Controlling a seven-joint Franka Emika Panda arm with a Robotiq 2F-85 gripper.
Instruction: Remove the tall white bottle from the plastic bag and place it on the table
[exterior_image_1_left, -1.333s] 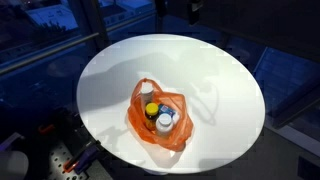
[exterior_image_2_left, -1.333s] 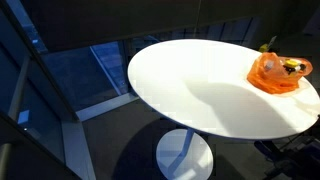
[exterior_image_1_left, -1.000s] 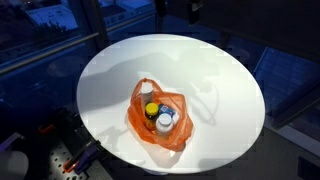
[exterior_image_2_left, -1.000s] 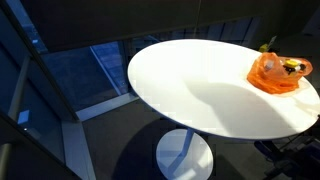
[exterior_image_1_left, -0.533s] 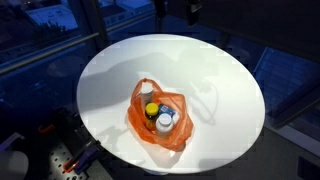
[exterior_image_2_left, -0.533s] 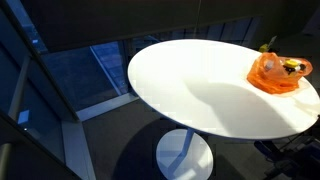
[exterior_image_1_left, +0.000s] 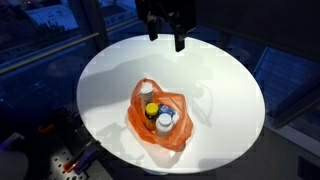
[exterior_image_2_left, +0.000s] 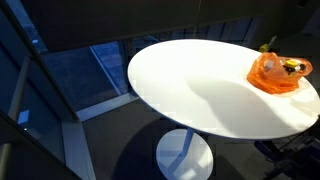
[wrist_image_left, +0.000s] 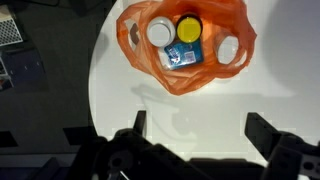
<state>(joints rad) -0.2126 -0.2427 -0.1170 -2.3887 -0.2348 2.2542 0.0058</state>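
Note:
An orange plastic bag (exterior_image_1_left: 158, 117) lies on the round white table (exterior_image_1_left: 215, 85) and holds three bottles standing upright. A white bottle (exterior_image_1_left: 148, 91) stands at the bag's far end, with a yellow-capped one, a white-capped one (exterior_image_1_left: 152, 109) and a blue packet beside it. In the wrist view the bag (wrist_image_left: 185, 70) is at the top, with the white bottle's cap (wrist_image_left: 229, 47) showing. My gripper (exterior_image_1_left: 166, 40) hangs open and empty above the table's far part, well short of the bag. Its two fingers (wrist_image_left: 200, 125) are spread wide.
The bag also shows at the table's edge in an exterior view (exterior_image_2_left: 279, 72). Dark floor and glass panels surround the table. Equipment with red parts (exterior_image_1_left: 75, 160) sits below the near table edge. A dark device (wrist_image_left: 20, 70) lies off the table.
The gripper has come down into an exterior view at the top, above the far part of the table. The bag and bottles have not moved.

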